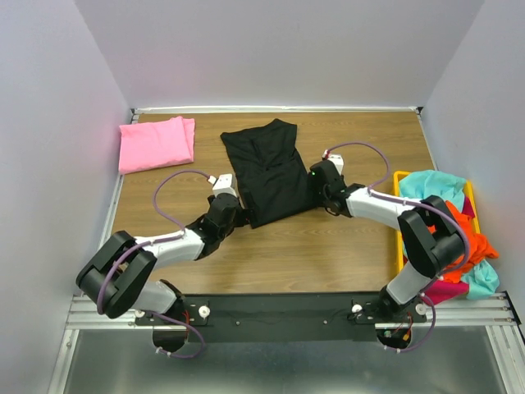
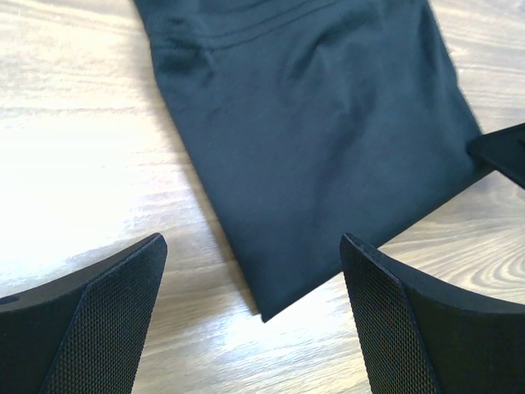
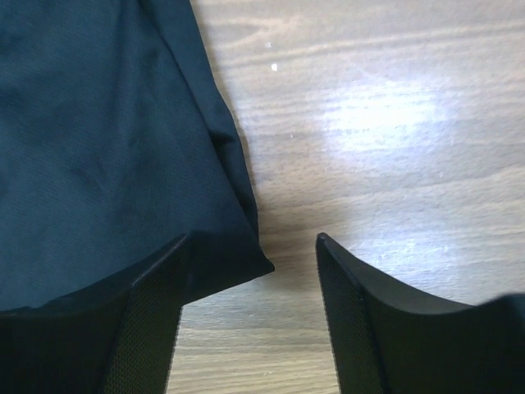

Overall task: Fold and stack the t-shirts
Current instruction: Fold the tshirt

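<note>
The arms' bases sat on the mounting rail (image 1: 279,316) at the near edge. From there both arms reached low and forward over the wooden counter (image 1: 328,254), elbows bent outward, and converged on the black t-shirt (image 1: 267,168).

The black t-shirt lay in a long folded strip at mid-counter, slightly slanted. The left gripper (image 1: 238,217) hung just above its near left corner. In the left wrist view that gripper (image 2: 253,240) had its fingers wide apart, with the shirt's corner (image 2: 312,139) pointing into the gap and nothing held.

The right gripper (image 1: 314,197) came in from the right at the shirt's near right edge. In the right wrist view its fingers (image 3: 253,238) stood apart, one finger over the cloth (image 3: 98,148) and the other over bare wood, the hem corner between them.

A folded pink t-shirt (image 1: 156,144) rested at the far left corner, well apart. At the right edge a yellow bin (image 1: 399,176) held teal (image 1: 431,185), orange (image 1: 476,242) and magenta (image 1: 443,289) shirts in a heap.
</note>
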